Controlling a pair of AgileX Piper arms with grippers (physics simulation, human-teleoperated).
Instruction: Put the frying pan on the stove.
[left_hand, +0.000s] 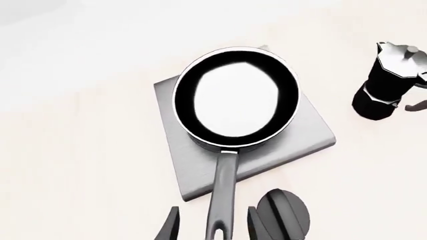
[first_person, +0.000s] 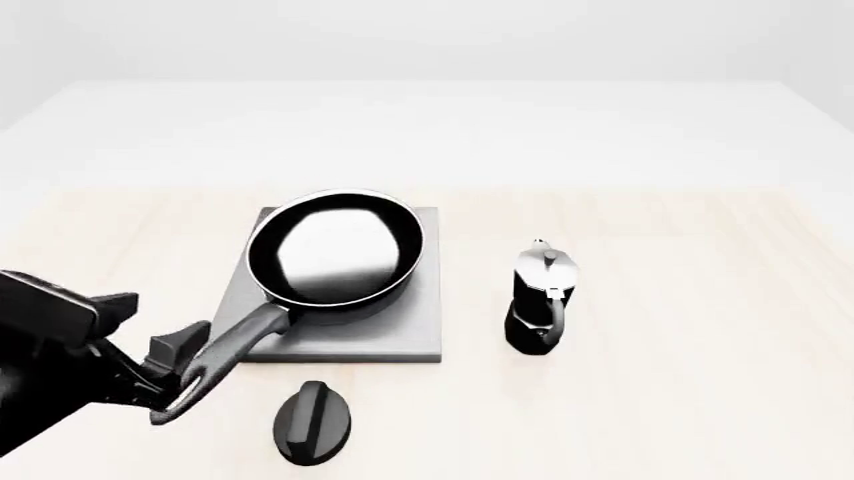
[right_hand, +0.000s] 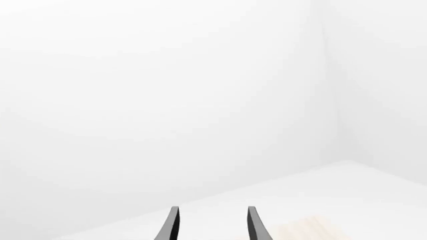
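bright, even, diffuse light fills all three views, with no single source to be made out. the frying pan (first_person: 340, 250) carries a large pale glare patch on its glossy inside, washed out to plain white in the left wrist view. the stove (first_person: 400, 335) drops only a thin soft shadow just beside its near edge. renders are sharp, no blur or edge distortion. the right wrist view is nearly all white.

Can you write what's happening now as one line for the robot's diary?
frying pan: on stove | left gripper: open around handle | right gripper: open, idle
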